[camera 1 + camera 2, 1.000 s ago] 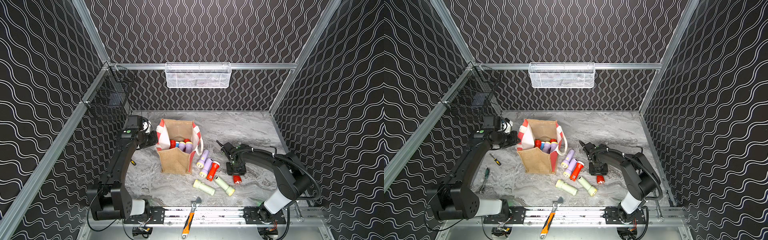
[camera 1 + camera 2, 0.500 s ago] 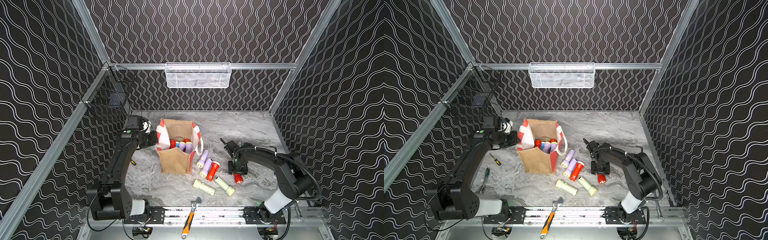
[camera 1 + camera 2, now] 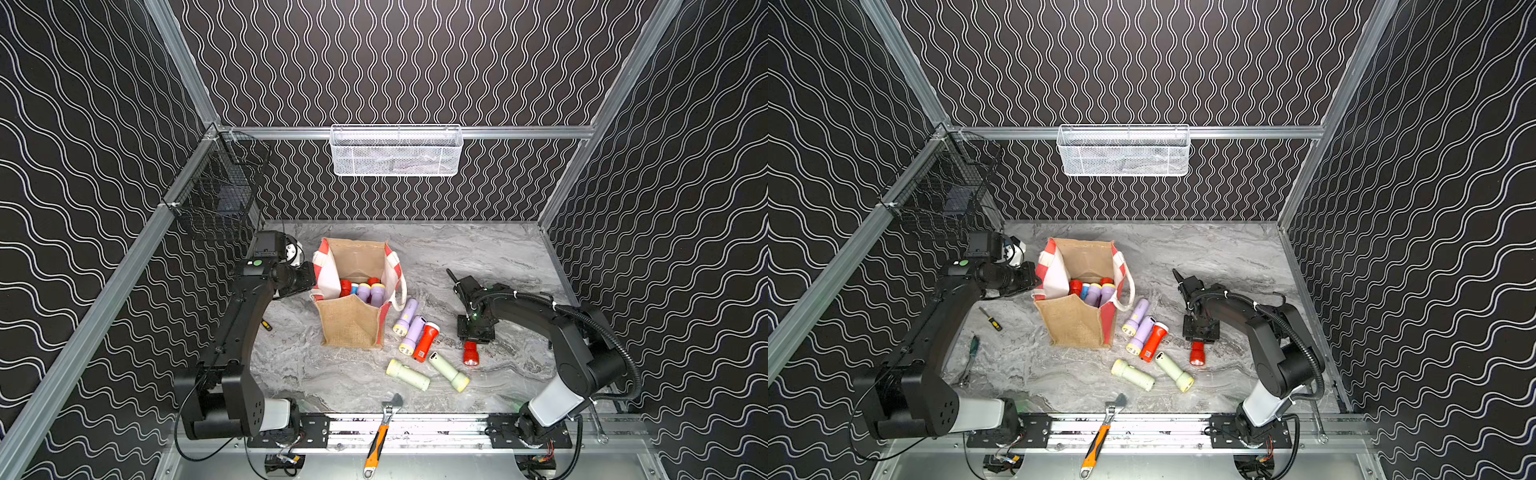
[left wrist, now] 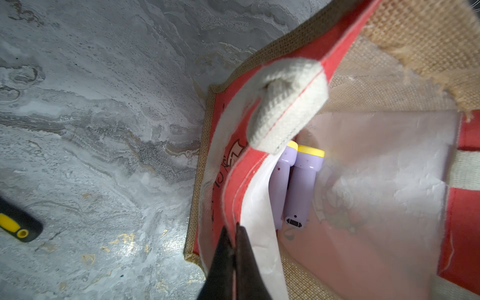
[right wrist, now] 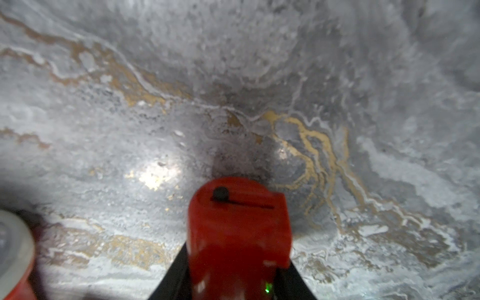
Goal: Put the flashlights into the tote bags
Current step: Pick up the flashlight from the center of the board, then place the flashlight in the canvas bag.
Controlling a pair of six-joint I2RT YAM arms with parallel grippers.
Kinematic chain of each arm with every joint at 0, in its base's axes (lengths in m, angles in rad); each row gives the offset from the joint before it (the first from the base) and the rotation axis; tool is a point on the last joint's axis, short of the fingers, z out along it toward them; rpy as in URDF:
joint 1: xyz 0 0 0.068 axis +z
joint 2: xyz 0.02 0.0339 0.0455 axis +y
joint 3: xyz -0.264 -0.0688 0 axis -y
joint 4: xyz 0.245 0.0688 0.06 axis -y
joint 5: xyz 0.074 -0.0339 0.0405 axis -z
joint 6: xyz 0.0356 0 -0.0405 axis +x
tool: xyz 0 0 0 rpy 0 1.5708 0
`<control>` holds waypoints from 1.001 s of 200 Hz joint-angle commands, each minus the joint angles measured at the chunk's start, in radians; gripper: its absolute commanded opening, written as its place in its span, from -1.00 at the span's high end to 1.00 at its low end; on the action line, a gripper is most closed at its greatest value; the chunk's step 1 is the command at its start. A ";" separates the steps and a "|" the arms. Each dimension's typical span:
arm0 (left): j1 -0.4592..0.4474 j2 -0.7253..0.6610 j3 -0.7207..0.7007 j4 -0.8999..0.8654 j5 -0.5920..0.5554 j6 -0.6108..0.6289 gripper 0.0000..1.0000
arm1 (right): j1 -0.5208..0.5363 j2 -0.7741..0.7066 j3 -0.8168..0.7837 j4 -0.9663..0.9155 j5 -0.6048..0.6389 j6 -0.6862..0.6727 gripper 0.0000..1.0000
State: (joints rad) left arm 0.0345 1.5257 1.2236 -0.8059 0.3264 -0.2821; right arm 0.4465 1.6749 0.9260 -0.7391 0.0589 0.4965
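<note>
The tan burlap tote bag (image 3: 351,328) (image 3: 1073,324) stands open left of centre, with red, blue and lilac flashlights (image 3: 363,291) inside. My left gripper (image 4: 235,228) is shut on the bag's red-and-white side wall (image 4: 226,181), at its left rim in both top views. Two lilac flashlights (image 4: 301,187) lie inside. My right gripper (image 5: 236,262) (image 3: 473,338) is shut on a red flashlight (image 5: 237,228) (image 3: 470,355) low over the table, right of the bag. Beside the bag lie two lilac (image 3: 405,318), one red (image 3: 426,343) and two pale green flashlights (image 3: 407,374).
An orange-handled wrench (image 3: 380,432) lies at the front edge. A small screwdriver (image 3: 990,320) and a green-handled tool (image 3: 971,353) lie under my left arm. A white mesh basket (image 3: 395,151) hangs on the back wall, a black wire basket (image 3: 216,199) on the left wall.
My right gripper's jaws closed on the red flashlight, which has shifted slightly. The left arm and the bag have not moved.
</note>
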 commanded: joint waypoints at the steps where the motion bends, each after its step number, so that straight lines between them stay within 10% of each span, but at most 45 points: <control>1: -0.001 0.006 0.001 0.005 -0.004 0.008 0.89 | -0.003 0.020 -0.020 0.051 0.065 -0.002 0.33; 71: -0.001 0.000 -0.001 0.010 -0.001 0.006 0.89 | -0.004 -0.114 0.183 -0.069 0.063 -0.039 0.38; 141: -0.001 -0.010 0.001 0.010 -0.001 0.007 0.89 | -0.002 -0.224 0.450 -0.052 -0.257 -0.113 0.34; 200: -0.001 -0.016 0.002 0.014 0.014 0.007 0.89 | 0.243 -0.120 0.768 0.052 -0.284 -0.069 0.32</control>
State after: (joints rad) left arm 0.0345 1.5169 1.2236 -0.8055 0.3294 -0.2821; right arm 0.6292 1.5032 1.6016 -0.7746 -0.1680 0.4004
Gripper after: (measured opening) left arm 0.055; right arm 0.386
